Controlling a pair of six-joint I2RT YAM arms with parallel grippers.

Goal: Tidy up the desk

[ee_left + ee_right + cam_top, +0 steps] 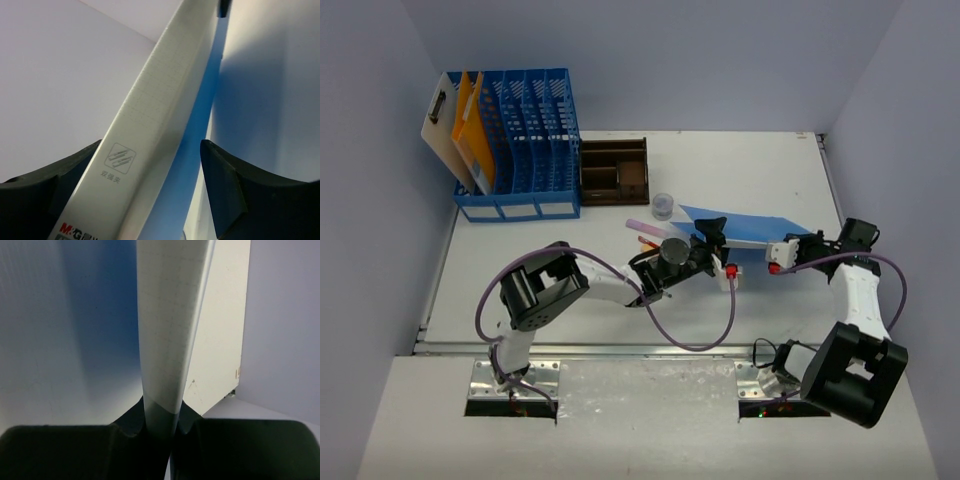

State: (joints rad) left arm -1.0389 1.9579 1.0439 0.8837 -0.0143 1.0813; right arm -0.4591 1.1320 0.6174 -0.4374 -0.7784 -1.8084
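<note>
While both arms reached out over the desk (770, 165), they had a thin blue folder (752, 222) between them, up off the flat, plain, off-white top. The right gripper (782, 256) was pinching the folder's white edge, and in its own camera the two black fingers (60, 450) were pressed tight on that smooth, stiff strip. The left gripper (712, 232) was at the other end of the folder. Its dark, wedge-shaped fingers (40, 185) were spread wide. The white edge, with a small printed mark on it, ran between them close by one finger, and there was a gap on the other side. The desk was a big rectangle that filled the middle of the top view, with a shiny silver rail (620, 348) along its near side. At the far left corner stood a blue plastic rack (525, 140) made of mesh with tall slots. A white clipboard (442, 125) and an orange folder (470, 120) leaned in its left end. Just beside the rack sat a small dark brown wooden tray (615, 172) with square boxes in it. Near the blue folder's far edge stood a little round see-through pot (663, 205), and a pale pink stick (645, 228) lay on the desk by the left gripper.
</note>
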